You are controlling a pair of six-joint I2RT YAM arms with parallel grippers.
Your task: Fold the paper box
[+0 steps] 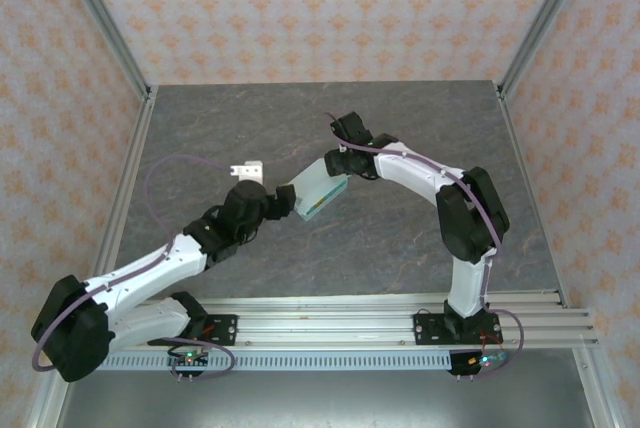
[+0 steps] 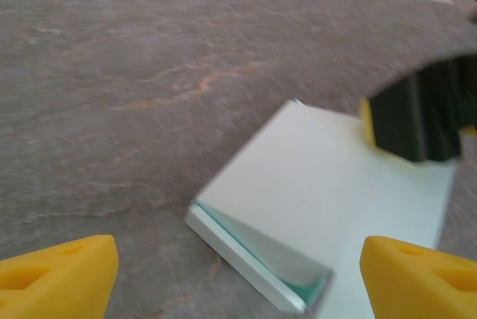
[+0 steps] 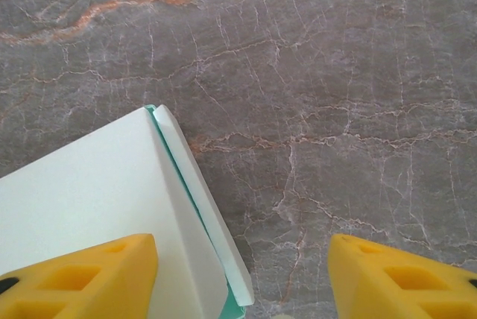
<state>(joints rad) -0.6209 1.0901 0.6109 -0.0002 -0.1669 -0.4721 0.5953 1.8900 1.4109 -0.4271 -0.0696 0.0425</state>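
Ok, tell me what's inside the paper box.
At the mouth of the paper box, the left wrist view shows a slanted inner flap edged in teal. Deeper in is covered by its top face.

No word, number, brand or sign could be read in any view. The paper box (image 1: 321,195) showed pale card with a strip of teal, and the walls (image 1: 300,8) carried a repeating orange ornament rather than writing.
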